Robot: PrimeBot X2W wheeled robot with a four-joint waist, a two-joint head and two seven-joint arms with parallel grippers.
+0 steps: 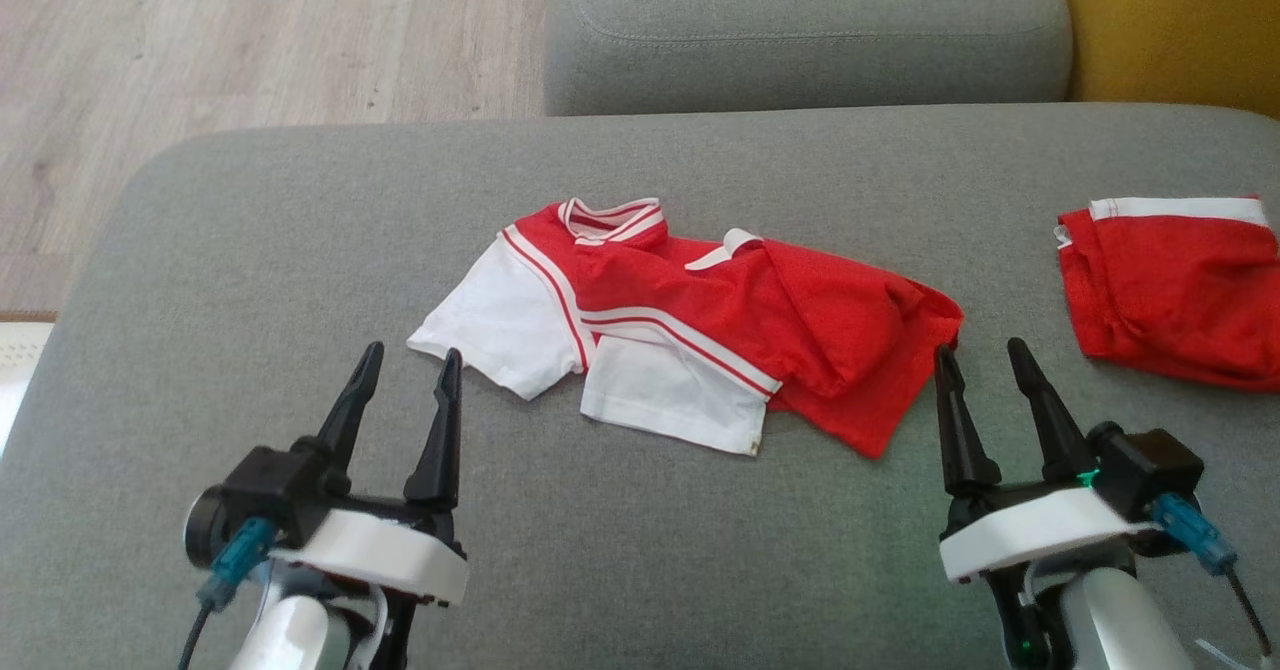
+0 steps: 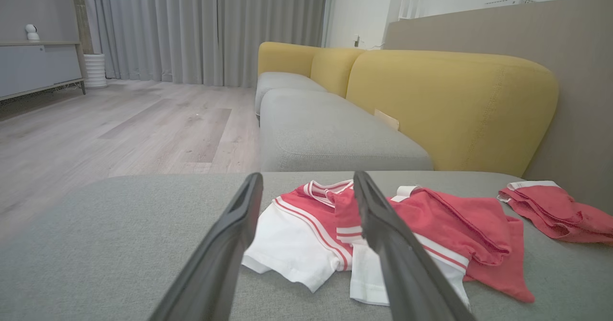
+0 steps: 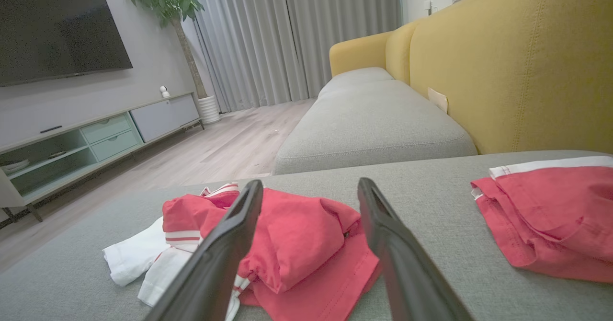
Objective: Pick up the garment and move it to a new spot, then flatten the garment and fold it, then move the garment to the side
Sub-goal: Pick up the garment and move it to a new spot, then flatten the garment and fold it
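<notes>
Spread wide, empty, near garment [image 1: 700, 300] white sleeve: left gripper [image 1: 413, 352]. Spread wide, empty, well above the cushion, not touching the garment: right gripper [image 1: 978, 347].

Head view looks steeply down on the cushion [image 1: 300, 230]; both wrist views skim low across it, sharing the shirt [image 1: 760, 320].

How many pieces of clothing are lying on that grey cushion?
2. A crumpled red-and-white shirt lies centred on the grey cushion; red shorts lie apart to its right, cut off by the picture's edge.
</notes>
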